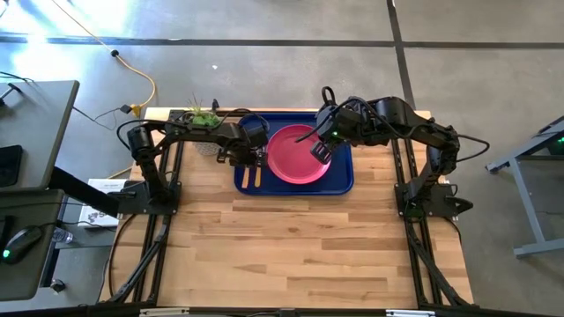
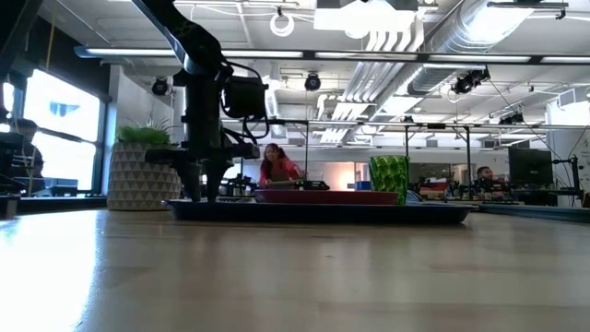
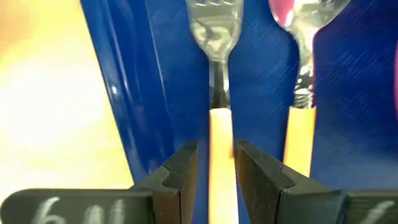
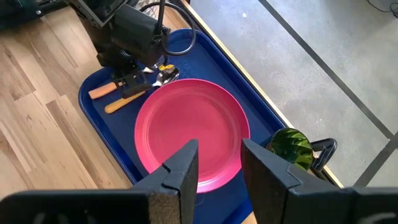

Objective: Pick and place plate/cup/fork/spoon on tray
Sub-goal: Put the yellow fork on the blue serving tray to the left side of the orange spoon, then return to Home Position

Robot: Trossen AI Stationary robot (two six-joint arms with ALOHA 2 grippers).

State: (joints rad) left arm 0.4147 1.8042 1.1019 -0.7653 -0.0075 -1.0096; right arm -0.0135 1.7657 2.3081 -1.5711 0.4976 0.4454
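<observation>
A wooden worktop [image 1: 300, 246] carries the dark blue tray [image 1: 344, 180], where the pink plate [image 4: 186, 134] lies flat. The green cup [image 4: 291, 148] stands at the tray's corner, half hidden in the right wrist view and masked by the arm from overhead. The left tool [image 3: 216, 163] hovers over the fork [image 3: 217, 93], fingers parted on either side of the orange handle, contact unclear. The spoon [image 3: 301, 93] lies just beside it, both handles cut off. The right tool [image 4: 219, 163] hangs released above the plate's edge.
</observation>
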